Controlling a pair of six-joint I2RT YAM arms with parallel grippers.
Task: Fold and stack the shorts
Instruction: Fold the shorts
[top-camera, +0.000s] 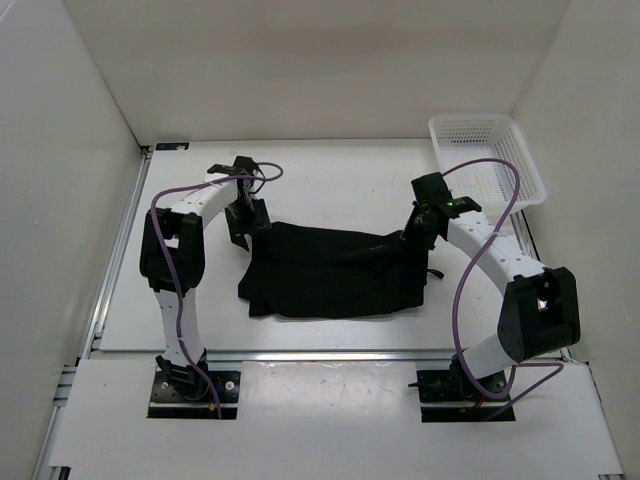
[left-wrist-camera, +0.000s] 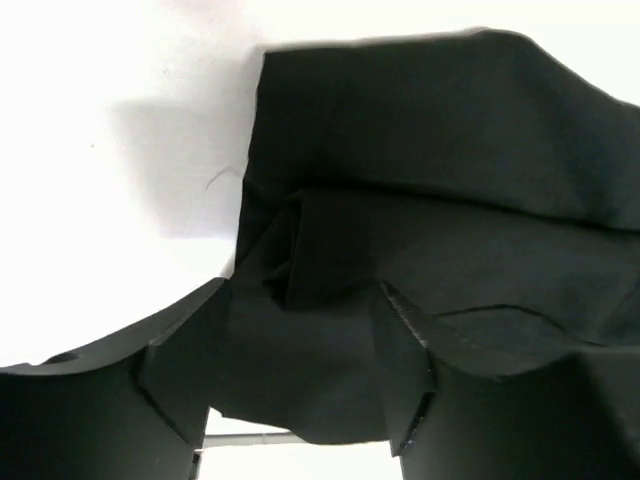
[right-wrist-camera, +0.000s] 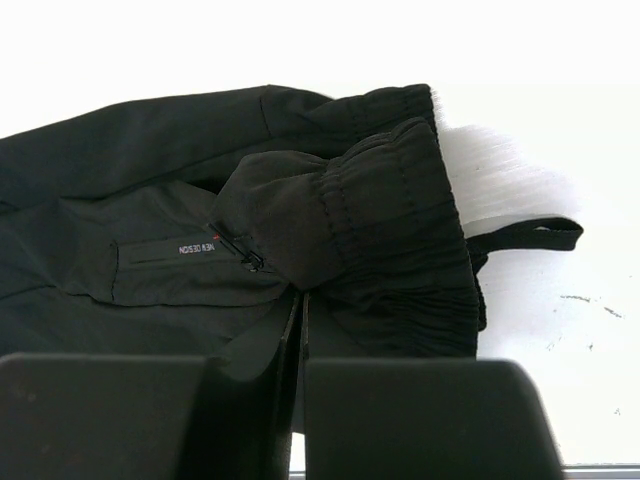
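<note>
Left gripper (left-wrist-camera: 300, 305): hanging over the shorts (top-camera: 330, 272) at their left edge, fingers standing wide apart.
Right gripper (right-wrist-camera: 301, 305): angling down at the right end, fingers pinching the gathered waistband (right-wrist-camera: 395, 205).

Left wrist view cuts the shorts (left-wrist-camera: 430, 150) off at rt edge — right gripper (top-camera: 411, 240) tips hidden in fabric overhead.

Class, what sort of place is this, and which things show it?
Probably a robot lab test cell: a left arm and right arm bolted at a white table, plain white walls boxing it in, only shorts and a basket laid out.
</note>
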